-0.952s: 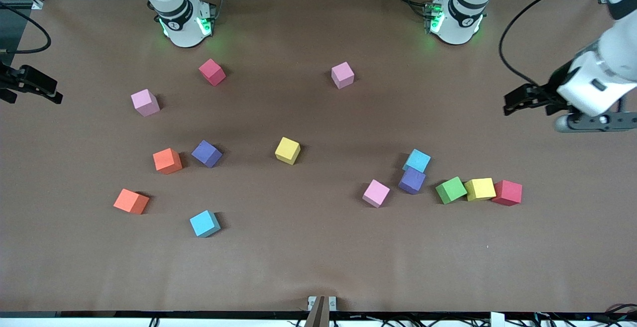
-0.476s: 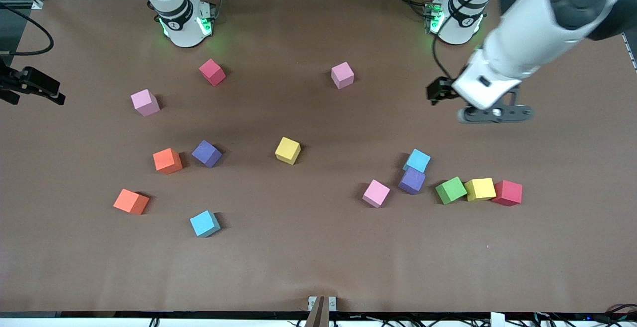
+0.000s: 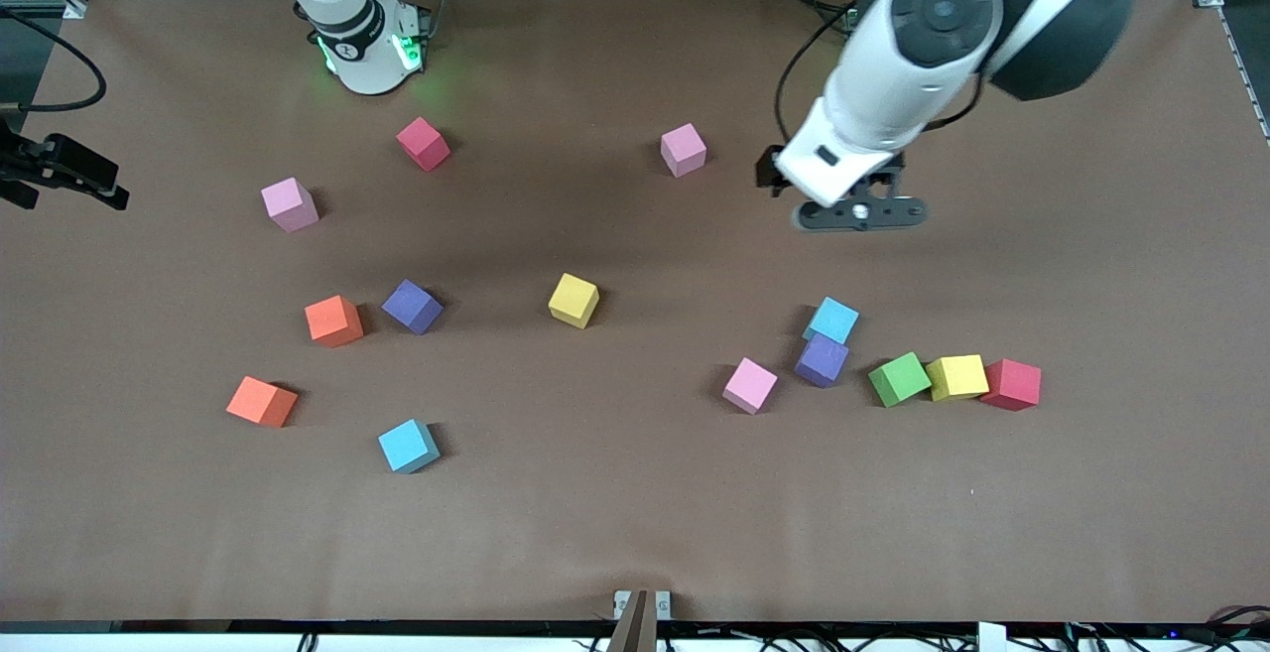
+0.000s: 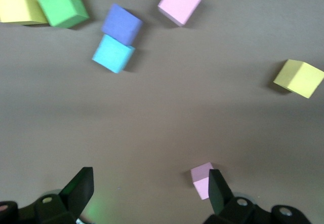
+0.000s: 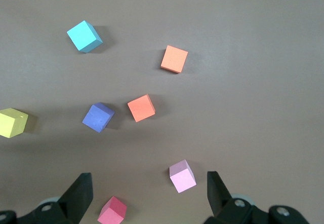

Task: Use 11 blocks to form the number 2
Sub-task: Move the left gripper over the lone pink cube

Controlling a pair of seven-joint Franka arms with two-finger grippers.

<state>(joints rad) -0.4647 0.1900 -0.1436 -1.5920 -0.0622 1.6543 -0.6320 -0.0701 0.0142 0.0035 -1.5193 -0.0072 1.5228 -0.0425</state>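
Observation:
The blocks lie scattered on the brown table; no number 2 is in view. Toward the left arm's end, a sky-blue block (image 3: pixel 830 320) touches a purple one (image 3: pixel 821 360), with a pink block (image 3: pixel 749 385) and a green (image 3: pixel 899 378) and yellow (image 3: pixel 956 376) pair beside them. A yellow block (image 3: pixel 573 299) sits mid-table. My left gripper (image 3: pixel 859 214) hangs open and empty (image 4: pixel 149 183) over bare table beside a pink block (image 3: pixel 683 149). My right gripper (image 3: pixel 69 174) waits open (image 5: pixel 149 186) high at the right arm's end.
Toward the right arm's end lie two orange blocks (image 3: pixel 333 321) (image 3: pixel 261 401), a purple (image 3: pixel 412 306), a sky-blue (image 3: pixel 408 446) and a pink one (image 3: pixel 289 203). Crimson cubes sit near the right arm's base (image 3: pixel 423 143) and against the yellow block (image 3: pixel 1011 384).
My left arm has swung in from its end of the table toward the middle, gripper still open. The right arm and all blocks have stayed put.

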